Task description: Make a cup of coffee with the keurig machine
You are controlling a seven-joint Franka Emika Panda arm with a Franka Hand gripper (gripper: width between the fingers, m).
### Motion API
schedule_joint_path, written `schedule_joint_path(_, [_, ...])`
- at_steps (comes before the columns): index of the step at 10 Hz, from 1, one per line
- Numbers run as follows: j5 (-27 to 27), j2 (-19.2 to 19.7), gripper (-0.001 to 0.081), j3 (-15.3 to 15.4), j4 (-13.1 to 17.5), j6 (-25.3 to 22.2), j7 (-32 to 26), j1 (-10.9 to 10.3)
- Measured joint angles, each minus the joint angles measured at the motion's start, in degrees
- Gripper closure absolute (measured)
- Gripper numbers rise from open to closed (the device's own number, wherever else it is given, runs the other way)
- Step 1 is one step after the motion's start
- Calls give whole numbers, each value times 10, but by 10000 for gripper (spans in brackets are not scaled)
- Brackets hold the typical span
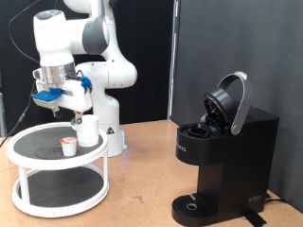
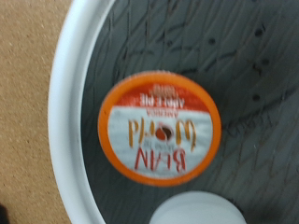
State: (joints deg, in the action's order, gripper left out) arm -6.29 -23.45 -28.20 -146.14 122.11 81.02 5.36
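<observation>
Robot gripper (image 1: 73,114) hung over a small pod on a tiered stand, coffee machine lid raised.

At the exterior view's left, a round white two-tier stand (image 1: 28,145) carries a small white orange-topped pod (image 1: 68,145) and, beside it, the plain white cylindrical mug (image 1: 88,130); the fingers hang just above, open, nothing held. On the wooden table (image 1: 142,180), well apart rightward, the boxy matte-black keurig machine (image 1: 227,165) is lid-open, seemingly for a pod.
</observation>
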Motion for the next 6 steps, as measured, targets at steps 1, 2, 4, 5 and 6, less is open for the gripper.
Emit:
schedule_joint_path(1, [1, 7, 72, -1, 0, 13, 3, 0])
schedule_joint_path(2, [3, 15, 72, -1, 0, 23, 3, 0])
schedule_joint_path(4, [5, 29, 72, -1, 0, 35, 3, 0])
schedule_joint_path(5, [5, 35, 72, -1, 0, 40, 3, 0])
schedule_joint_path(6, [5, 42, 72, -1, 0, 45, 3, 0])
